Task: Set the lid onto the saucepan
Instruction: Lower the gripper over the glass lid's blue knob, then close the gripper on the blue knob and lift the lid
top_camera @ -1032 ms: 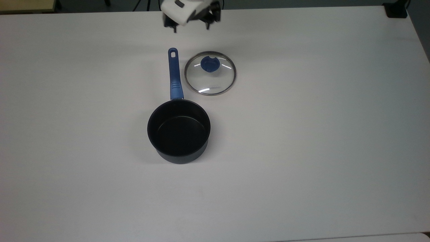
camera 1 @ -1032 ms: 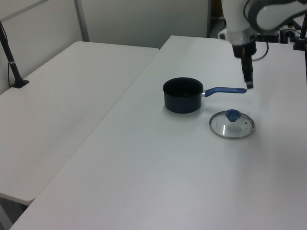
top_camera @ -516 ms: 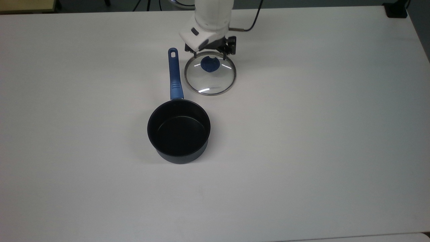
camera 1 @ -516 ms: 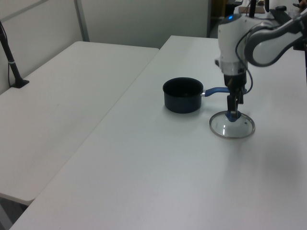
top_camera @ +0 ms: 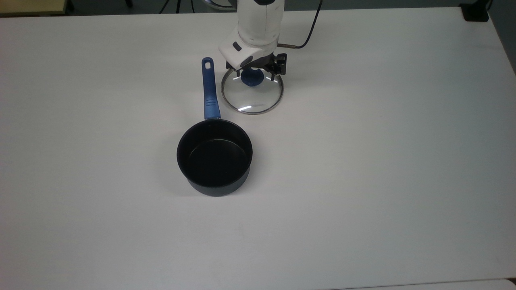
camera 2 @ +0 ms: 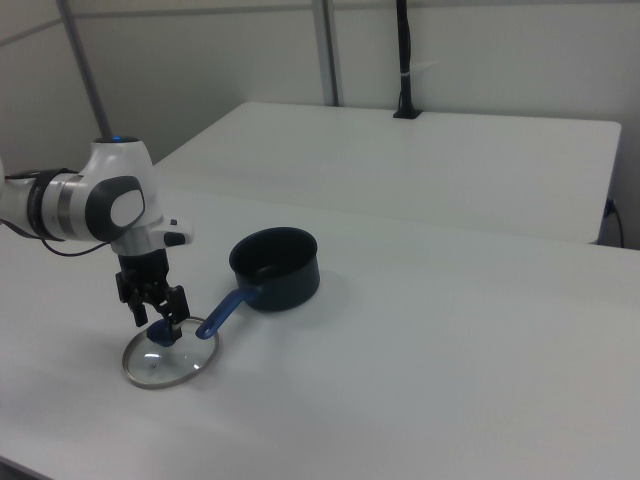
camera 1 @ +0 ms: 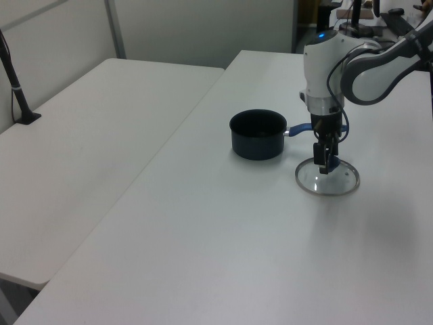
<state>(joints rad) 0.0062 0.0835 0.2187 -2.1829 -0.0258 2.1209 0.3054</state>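
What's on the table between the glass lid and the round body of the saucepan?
Nothing: in the top view, bare white table separates the lid from the saucepan.

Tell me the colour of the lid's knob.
Blue, clearest in the top view: the knob sits at the centre of the clear lid.

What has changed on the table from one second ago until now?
The gripper came from the far table edge down onto the lid's blue knob and now sits around it. It has not clamped yet. The lid lies flat in the same place, and the saucepan has not moved.
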